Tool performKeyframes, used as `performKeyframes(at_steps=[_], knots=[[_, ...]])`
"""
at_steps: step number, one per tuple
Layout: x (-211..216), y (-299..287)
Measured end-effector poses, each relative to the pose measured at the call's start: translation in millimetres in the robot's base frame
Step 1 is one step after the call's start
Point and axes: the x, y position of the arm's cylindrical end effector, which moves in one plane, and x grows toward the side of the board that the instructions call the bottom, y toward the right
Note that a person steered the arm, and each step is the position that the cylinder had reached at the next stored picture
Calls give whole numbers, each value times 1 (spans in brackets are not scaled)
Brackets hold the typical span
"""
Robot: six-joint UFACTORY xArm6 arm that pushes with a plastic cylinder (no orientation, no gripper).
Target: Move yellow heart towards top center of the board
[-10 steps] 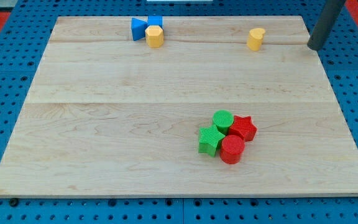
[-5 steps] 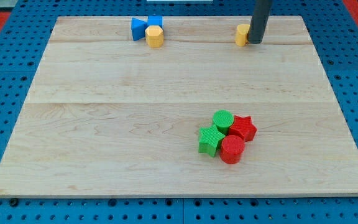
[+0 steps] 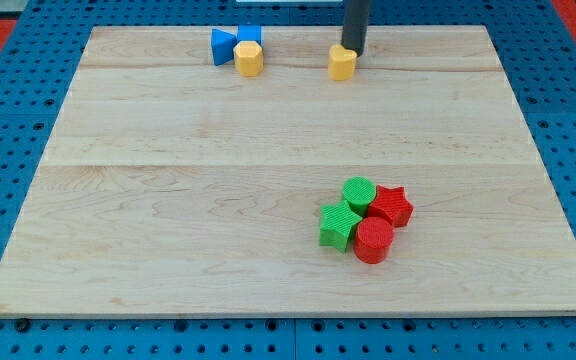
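Note:
The yellow heart (image 3: 341,63) sits near the top edge of the wooden board (image 3: 168,200), a little right of the top centre. My tip (image 3: 353,52) stands just above and to the right of the heart, touching it or nearly so. The dark rod rises from there out of the view's top.
A yellow hexagon block (image 3: 249,58) sits at the top left of centre, touching a blue triangle (image 3: 223,45) and a blue cube (image 3: 251,35). At lower right is a cluster: green cylinder (image 3: 358,192), green star (image 3: 339,225), red star (image 3: 392,206), red cylinder (image 3: 374,241).
My tip swept left from the board's top right edge, met the yellow heart and pushed it left along the top towards the centre. The other blocks have not moved.

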Motion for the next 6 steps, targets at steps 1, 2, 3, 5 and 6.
performKeyframes(at_steps=[1, 2, 3, 5, 6], knots=[[4, -6], [5, 30], [22, 44], [26, -1], [26, -27]])
